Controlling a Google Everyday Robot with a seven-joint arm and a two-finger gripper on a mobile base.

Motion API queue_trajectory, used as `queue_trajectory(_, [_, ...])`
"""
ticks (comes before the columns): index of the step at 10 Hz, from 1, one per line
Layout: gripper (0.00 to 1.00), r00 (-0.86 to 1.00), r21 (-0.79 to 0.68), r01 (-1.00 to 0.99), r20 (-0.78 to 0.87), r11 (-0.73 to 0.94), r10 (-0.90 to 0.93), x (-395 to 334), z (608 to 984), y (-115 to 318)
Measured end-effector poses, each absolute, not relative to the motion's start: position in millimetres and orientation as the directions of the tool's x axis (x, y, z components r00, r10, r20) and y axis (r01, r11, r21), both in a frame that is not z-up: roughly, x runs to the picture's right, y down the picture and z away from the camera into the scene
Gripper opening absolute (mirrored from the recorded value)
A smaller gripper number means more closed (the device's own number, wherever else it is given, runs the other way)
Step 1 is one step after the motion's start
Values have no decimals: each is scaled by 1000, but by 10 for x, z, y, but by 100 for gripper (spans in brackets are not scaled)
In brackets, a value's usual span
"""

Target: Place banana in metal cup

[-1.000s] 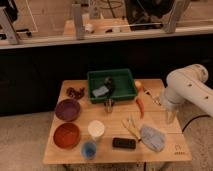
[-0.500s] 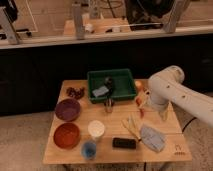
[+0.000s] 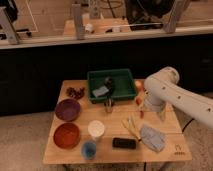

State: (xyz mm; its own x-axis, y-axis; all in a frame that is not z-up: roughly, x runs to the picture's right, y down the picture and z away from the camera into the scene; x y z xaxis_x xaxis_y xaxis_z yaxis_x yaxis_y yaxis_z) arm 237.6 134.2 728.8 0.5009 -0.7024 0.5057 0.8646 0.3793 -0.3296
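1. One wooden table [image 3: 167, 150], seen from the front and from above.
2. One green tray [image 3: 112, 73] at the back middle of the table. It holds a grey-blue item [image 3: 100, 91] and a dark item [image 3: 109, 82]; what they are cannot be told.
3. One metal cup [image 3: 108, 105], small and dark grey. It stands upright on the table just in front of the tray's front edge, near its middle.
4. One banana [image 3: 131, 125], pale yellow. It lies flat on the table right of centre, between the white cup [image 3: 96, 128] and the grey cloth [image 3: 152, 137]. It is apart from the metal cup, forward and to the right of it, with nothing gripping it.
5. One blue cup [image 3: 89, 149], just in front of the white cup at the table's front edge.
6. Two bowls on the left side: a purple bowl [image 3: 67, 109] behind, a red-brown bowl [image 3: 66, 135] in front.
7. One black phone [image 3: 124, 143], flat, in front of the banana.
8. One carrot [image 3: 140, 102], orange-red, right of the tray and partly hidden by the arm.
9. One dark red cluster [image 3: 76, 92], left of the tray.
10. One white robot arm [image 3: 165, 92], reaching in from the right over the table's right half.
11. One gripper [image 3: 144, 110], at the arm's lower end, between the tray's right corner and the banana and largely hidden by the arm. Its jaws are spread wide and hold nothing.
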Motion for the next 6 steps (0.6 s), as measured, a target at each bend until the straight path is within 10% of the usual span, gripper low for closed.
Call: queue_trajectory(6, [80,-14,43,999,624,16,-782,1964,7511,1567])
